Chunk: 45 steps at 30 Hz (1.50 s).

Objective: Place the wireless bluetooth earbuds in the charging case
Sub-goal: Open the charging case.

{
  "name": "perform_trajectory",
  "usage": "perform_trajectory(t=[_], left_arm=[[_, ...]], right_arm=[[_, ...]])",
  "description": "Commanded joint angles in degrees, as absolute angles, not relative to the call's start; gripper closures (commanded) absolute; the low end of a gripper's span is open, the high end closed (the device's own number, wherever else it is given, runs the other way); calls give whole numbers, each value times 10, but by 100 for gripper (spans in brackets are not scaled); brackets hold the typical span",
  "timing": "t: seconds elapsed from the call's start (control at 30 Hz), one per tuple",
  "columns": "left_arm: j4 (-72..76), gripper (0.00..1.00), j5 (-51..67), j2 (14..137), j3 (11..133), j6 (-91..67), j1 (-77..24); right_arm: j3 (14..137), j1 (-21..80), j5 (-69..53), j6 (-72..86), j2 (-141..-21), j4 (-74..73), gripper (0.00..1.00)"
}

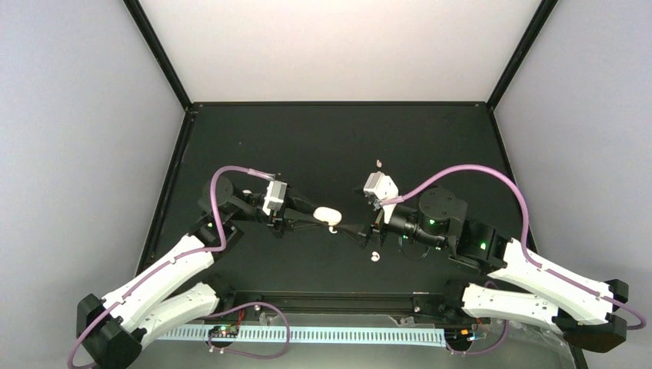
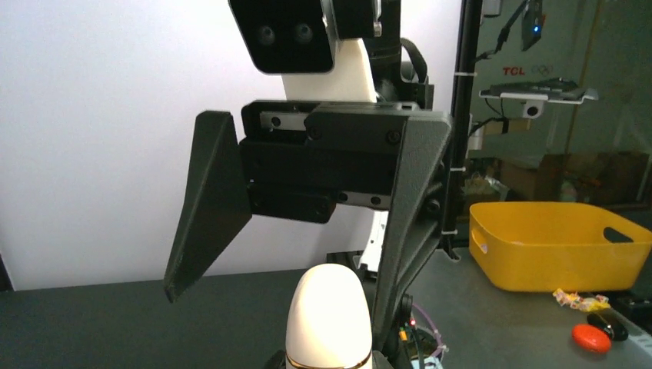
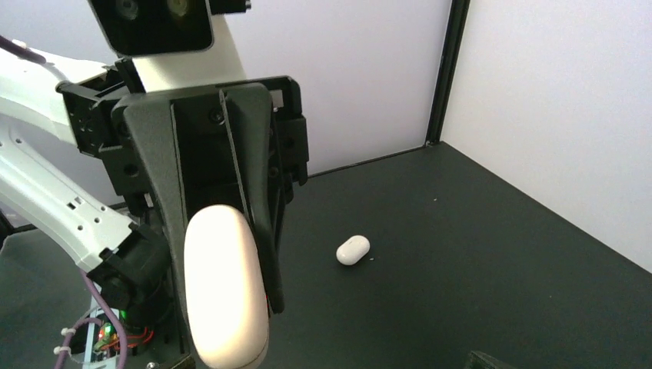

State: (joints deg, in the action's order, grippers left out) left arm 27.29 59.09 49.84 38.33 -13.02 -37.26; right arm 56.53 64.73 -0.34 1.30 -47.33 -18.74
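Observation:
My left gripper (image 1: 311, 217) is shut on the white charging case (image 1: 327, 213), holding it off the black table; the case looks closed, with a thin gold seam (image 2: 327, 360). It also shows in the right wrist view (image 3: 223, 288), between the left fingers (image 3: 257, 223). My right gripper (image 1: 360, 231) faces the case from the right, open and empty, its fingers (image 2: 201, 207) spread wide. Tiny white earbuds lie on the table: one just under the case (image 1: 333, 228), one near the right gripper (image 1: 375, 257), one farther back (image 1: 378, 163). A bean-shaped white piece (image 3: 353, 250) lies beyond the case.
Black table (image 1: 323, 146) with white walls on three sides and black corner posts (image 3: 440, 73). Off the table on the right stand a yellow bin (image 2: 553, 246) and a small orange object (image 2: 590, 337). The arm bases and cables sit at the near edge.

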Motion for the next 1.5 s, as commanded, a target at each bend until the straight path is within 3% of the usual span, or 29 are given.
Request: perform_trajectory(t=[0.0,1.0,1.47], left_arm=[[237,98,588,485,386,-73,-379],[204,98,574,484,389,-45,-390],[196,98,573,486,389,-35,-396]], right_arm=[[560,645,14,9,-464,-144,9],[573,645,-7,-18,-471,-164,9],[574,645,50,-9,-478,-141,10]])
